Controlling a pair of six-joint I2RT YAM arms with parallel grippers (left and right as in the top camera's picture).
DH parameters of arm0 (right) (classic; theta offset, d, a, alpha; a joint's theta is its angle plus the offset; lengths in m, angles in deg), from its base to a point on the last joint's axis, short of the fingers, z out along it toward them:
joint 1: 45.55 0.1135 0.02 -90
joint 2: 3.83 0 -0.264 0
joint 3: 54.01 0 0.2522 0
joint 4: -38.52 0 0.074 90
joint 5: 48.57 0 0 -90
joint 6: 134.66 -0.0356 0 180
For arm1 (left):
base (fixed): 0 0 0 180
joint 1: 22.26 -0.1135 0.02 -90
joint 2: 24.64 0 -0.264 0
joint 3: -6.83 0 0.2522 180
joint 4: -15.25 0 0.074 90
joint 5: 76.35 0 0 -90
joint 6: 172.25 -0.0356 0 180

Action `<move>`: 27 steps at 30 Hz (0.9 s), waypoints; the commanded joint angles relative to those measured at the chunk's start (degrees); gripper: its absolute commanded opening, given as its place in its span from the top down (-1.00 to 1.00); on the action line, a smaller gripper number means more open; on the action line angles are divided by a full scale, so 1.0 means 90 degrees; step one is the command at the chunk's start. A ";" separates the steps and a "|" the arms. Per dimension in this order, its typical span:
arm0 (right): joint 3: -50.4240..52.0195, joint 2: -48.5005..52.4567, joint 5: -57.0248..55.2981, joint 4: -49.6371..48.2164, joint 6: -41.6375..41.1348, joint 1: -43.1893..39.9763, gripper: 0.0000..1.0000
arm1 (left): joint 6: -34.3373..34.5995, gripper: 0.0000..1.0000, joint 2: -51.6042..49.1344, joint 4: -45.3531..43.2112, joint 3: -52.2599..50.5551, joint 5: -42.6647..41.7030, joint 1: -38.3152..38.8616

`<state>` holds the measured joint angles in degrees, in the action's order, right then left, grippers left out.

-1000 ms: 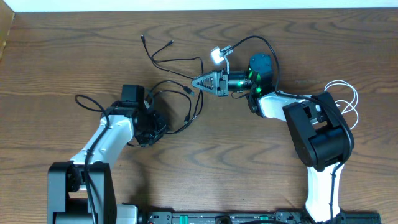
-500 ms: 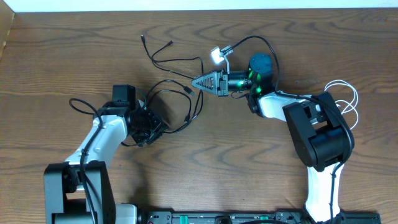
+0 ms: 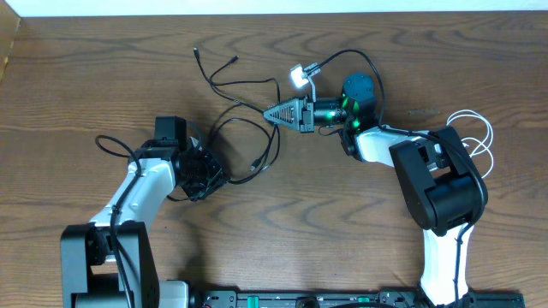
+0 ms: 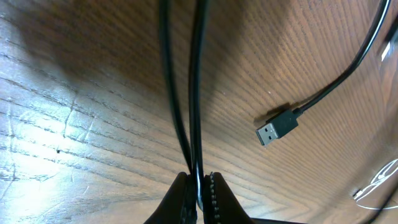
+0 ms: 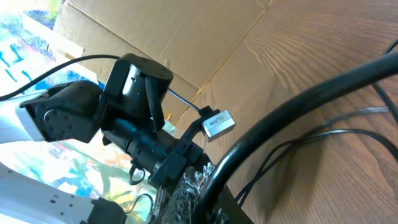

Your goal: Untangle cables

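Observation:
Thin black cables (image 3: 244, 85) lie tangled at the table's middle, with small plug ends at the back (image 3: 197, 51). My left gripper (image 3: 208, 177) is shut on a black cable loop (image 3: 224, 178). In the left wrist view the jaws (image 4: 200, 190) pinch one black strand (image 4: 198, 93), with a second strand running beside it. A USB plug (image 4: 277, 127) lies flat to the right. My right gripper (image 3: 267, 112) is shut on another black cable (image 5: 298, 102), which crosses its jaws (image 5: 208, 186) and is lifted above the wood. A white cable (image 3: 479, 133) loops beside the right arm.
A thicker black cord (image 3: 116, 141) trails from the left arm. A cardboard wall (image 5: 205, 37) borders the table's left side. My left arm (image 5: 124, 118) shows in the right wrist view. A small lit module (image 3: 299, 76) sits above the right gripper.
My left arm shifted slightly left, then its jaws closed on the black cable. The loop and its plug end slid down and toward it. The right arm has stayed still.

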<state>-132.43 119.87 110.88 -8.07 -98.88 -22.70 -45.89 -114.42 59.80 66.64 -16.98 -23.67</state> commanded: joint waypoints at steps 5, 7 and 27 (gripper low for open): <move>-0.0017 -0.0041 -0.0056 -0.0005 0.0121 0.0056 0.97 | -0.0039 0.85 -0.0015 0.0012 -0.0039 0.0056 -0.0015; -0.0017 -0.0041 -0.0056 -0.0005 0.0124 0.0053 0.98 | -0.0083 0.85 -0.0015 0.0017 -0.0039 0.0172 -0.0015; -0.0017 -0.0041 -0.0185 0.0799 0.0427 -0.0517 0.98 | -0.0481 0.85 -0.0015 0.0520 -0.0039 0.3101 -0.0022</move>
<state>-132.41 119.87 111.47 -4.10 -98.46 -25.45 -48.21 -114.42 63.64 66.64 6.41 -23.65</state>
